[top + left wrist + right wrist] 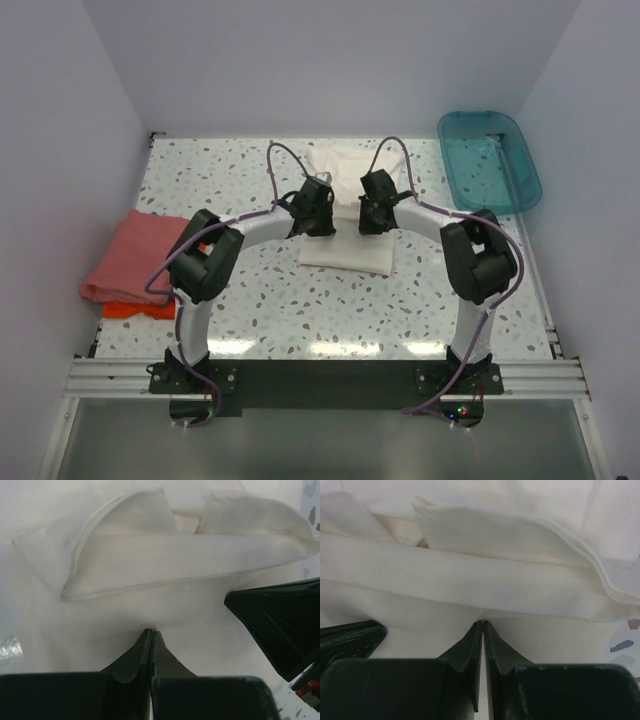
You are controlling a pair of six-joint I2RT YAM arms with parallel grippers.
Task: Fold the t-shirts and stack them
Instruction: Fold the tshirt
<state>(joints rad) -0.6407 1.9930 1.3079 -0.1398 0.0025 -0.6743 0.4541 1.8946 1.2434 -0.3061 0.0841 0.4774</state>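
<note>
Overhead view: a white t-shirt (345, 255) lies at the middle of the speckled bench (400, 300), gathered into a narrow, partly folded block. Both arms reach in over it. The left fingers (312, 218) and the right fingers (374, 208) are side by side above the shirt's middle, near each other but not touching. A salmon-pink t-shirt (135, 250) lies folded at the bench's left edge, on top of an orange-red t-shirt (135, 310), of which only the near edge shows. A teal tub (488, 160) sits at the far right corner, well apart from the shirts.

Left wrist view: the left fingers are pressed together tip to tip, nipping a ridge of the white cloth. Just beyond them a hemmed flap lies folded across the shirt. The right fingers show at the right edge of the view.

Right wrist view: the right fingers are closed to a hairline slit and pinch the same white cloth below a layered fold. The left fingers show at the lower left.
</note>
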